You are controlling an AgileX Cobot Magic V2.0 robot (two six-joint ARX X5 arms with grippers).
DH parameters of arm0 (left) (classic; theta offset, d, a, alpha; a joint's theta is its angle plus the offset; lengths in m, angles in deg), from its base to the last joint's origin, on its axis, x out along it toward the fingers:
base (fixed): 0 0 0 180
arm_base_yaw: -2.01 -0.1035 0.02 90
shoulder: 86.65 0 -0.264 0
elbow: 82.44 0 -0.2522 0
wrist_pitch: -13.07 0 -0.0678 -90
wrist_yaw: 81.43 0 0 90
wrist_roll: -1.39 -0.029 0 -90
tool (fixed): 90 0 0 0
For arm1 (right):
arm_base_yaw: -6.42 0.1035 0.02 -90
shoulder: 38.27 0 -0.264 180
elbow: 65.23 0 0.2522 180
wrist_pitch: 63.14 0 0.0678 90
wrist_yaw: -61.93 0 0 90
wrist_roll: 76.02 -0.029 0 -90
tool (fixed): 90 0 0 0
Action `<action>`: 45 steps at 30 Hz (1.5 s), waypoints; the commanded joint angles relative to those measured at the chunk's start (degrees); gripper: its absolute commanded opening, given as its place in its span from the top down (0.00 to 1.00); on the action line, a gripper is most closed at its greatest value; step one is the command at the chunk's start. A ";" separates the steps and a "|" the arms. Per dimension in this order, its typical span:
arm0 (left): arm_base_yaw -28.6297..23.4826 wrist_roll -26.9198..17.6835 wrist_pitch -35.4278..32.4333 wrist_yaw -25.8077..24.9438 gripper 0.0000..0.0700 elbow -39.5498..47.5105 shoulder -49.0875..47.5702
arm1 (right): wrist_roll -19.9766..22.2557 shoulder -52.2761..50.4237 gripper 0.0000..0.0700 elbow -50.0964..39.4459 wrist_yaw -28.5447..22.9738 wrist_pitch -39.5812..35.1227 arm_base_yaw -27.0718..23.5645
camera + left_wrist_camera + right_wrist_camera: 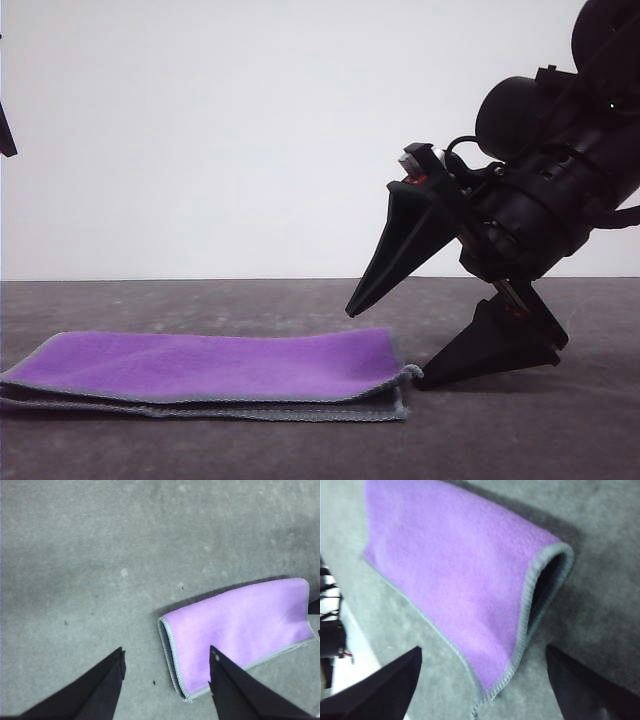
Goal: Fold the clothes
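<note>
On the table: cloth lies folded in half, purple face up, grey edging around it.
Fold edge: faces away from the front camera.
Right gripper: jaws wide apart, holding nothing, lower fingertip just beside the cloth's corner.
Left gripper: parted, empty, above the cloth's end.
Table: grey, mottled.
</note>
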 commanded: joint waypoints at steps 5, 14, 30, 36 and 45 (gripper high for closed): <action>-0.07 0.15 -0.28 -0.15 0.54 -0.85 0.55 | -2.84 3.33 0.32 0.07 0.48 -3.63 1.78; -0.07 0.15 -0.30 -0.15 0.54 -0.85 0.55 | -4.67 3.74 0.69 0.07 0.59 -6.53 3.10; -0.07 1.02 -0.64 -0.15 0.54 -0.85 0.55 | -6.54 3.74 0.99 0.09 1.11 -15.03 5.00; -0.07 1.56 -1.18 -0.17 0.54 -0.85 0.55 | -12.29 3.87 0.99 0.12 1.29 -24.07 9.44; -0.07 2.33 -2.50 -0.17 0.54 -0.85 0.55 | -16.93 6.89 0.99 3.52 -0.47 -29.49 15.37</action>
